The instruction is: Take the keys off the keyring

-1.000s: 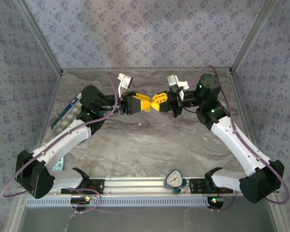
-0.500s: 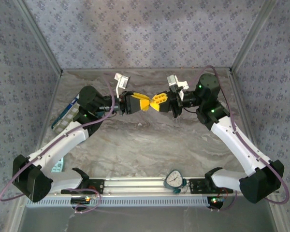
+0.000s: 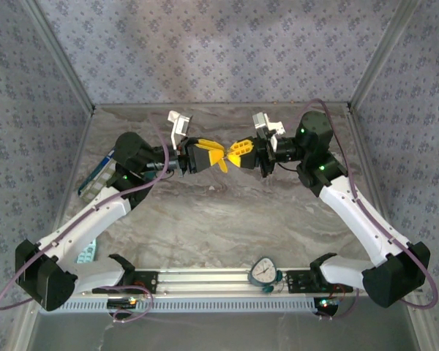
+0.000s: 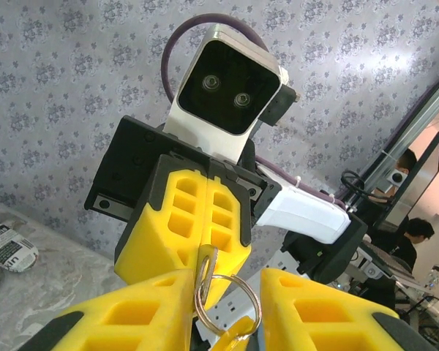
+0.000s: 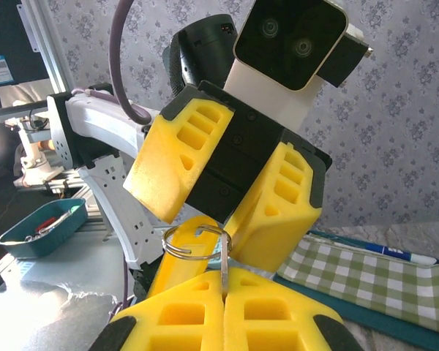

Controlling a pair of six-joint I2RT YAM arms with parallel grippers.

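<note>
Right tool (image 3: 232, 155) clamped on one key (image 5: 223, 263), left tool (image 3: 220, 162) part-open around one keyring (image 5: 194, 242)

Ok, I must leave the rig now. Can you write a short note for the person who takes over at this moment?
Grippers: the right gripper has its jaws shut on the thin metal shaft of a key, in the air above the table. The left gripper faces it, jaws apart on either side of the keyring. Whether they pinch the yellow head is not clear.
Things: the keyring hangs between the two grippers, with the shaft and the yellow head on it.
Done: the ring is up between the arms.
Left: no key is off yet, so all the removal.
</note>
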